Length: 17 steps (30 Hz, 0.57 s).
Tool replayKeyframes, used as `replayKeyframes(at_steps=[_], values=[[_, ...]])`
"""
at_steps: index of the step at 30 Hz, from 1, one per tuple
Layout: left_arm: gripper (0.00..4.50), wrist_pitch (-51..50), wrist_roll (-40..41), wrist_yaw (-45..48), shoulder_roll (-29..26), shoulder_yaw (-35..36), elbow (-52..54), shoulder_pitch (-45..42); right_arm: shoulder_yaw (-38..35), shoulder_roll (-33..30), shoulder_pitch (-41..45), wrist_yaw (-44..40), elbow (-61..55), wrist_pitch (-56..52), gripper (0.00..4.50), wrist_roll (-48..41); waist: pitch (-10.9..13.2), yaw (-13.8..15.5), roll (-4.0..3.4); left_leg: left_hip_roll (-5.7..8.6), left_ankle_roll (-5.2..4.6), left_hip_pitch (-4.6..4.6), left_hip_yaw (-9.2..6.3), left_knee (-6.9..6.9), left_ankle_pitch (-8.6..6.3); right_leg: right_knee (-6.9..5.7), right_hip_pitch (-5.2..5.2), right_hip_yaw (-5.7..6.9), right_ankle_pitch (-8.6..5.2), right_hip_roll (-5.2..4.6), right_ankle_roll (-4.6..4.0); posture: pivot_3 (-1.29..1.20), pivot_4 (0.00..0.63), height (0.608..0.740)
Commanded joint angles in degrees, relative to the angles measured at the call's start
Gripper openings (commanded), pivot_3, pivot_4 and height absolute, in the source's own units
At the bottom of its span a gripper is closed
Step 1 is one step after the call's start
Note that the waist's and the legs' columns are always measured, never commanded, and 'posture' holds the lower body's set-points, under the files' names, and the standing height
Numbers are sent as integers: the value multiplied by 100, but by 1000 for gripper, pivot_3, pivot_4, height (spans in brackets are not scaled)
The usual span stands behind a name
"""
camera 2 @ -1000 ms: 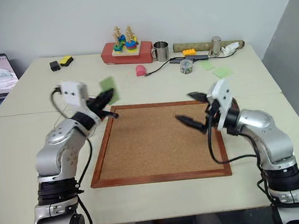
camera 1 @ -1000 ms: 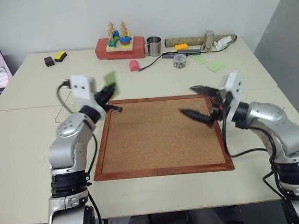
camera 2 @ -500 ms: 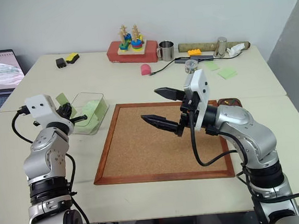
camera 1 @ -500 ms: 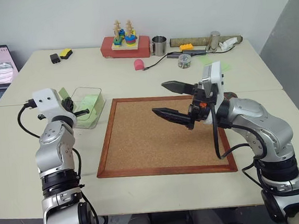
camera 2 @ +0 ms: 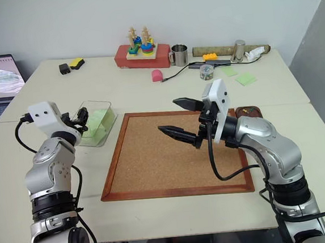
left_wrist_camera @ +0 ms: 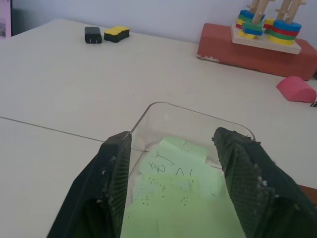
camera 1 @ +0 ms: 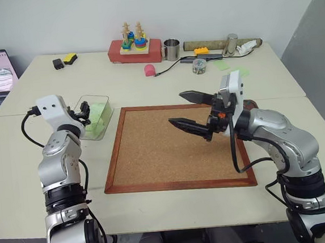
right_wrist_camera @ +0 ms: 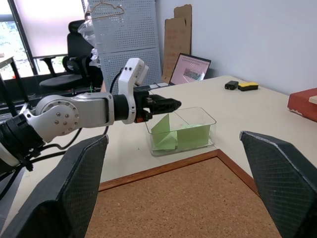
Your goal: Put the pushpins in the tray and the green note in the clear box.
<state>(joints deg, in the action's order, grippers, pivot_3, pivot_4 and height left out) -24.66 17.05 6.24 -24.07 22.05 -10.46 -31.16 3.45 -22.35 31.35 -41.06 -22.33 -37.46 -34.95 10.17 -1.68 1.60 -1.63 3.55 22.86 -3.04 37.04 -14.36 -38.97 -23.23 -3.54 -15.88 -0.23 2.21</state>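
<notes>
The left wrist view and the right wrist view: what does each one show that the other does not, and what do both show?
The left wrist view alone shows writing on the green note, the red block with the ring toy, a pink object and the left hand's own two parted fingers from behind.

The right wrist view alone shows the cork surface of the board, the left arm from the side, a laptop and an office chair.

Both show the clear box with green paper inside, and the small black and yellow objects.
</notes>
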Motion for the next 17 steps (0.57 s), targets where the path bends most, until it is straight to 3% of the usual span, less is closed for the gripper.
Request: replayKeyframes(at_steps=[1, 5, 9, 13, 17], values=[[3830, 131, -59, 406, -191, -363, 833, 10, -234, -118, -12, 20, -24, 112, 4500, -22, 1, 7, 2, 0, 0, 2, -1, 0, 0, 1, 0, 1, 0, 0, 0, 0, 150, 740], [4477, -418, 349, 888, -250, -504, 1433, 214, -344, -345, -117, -88, 49, 187, 4500, 24, 1, -2, 2, 2, 0, 0, 5, 0, 0, 1, 0, -5, 0, -2, 0, 0, 150, 740], [4477, -1565, 1239, 2529, -1092, -944, 2362, 1004, -528, -979, -486, -568, 290, 248, 4500, 78, 1, -32, 2, -3, 0, -3, 4, -2, 0, 0, 0, -5, 0, 5, 0, 0, 150, 740], [4477, -1789, 1473, 3644, -2095, -1006, 2550, 1550, -590, -1474, -802, -1009, 612, 330, 4500, 79, 8, -62, -2, -5, -2, -6, 8, -8, -1, 1, -3, -8, -5, 7, -6, 0, 150, 740], [4477, -1560, 1356, 4122, -2521, -1031, 2422, 1694, -586, -1582, -923, -1116, 833, 534, 4500, 248, 12, -66, -3, -7, -2, -7, 7, -5, -1, -2, -4, -7, -7, 13, -7, 0, 150, 740]])
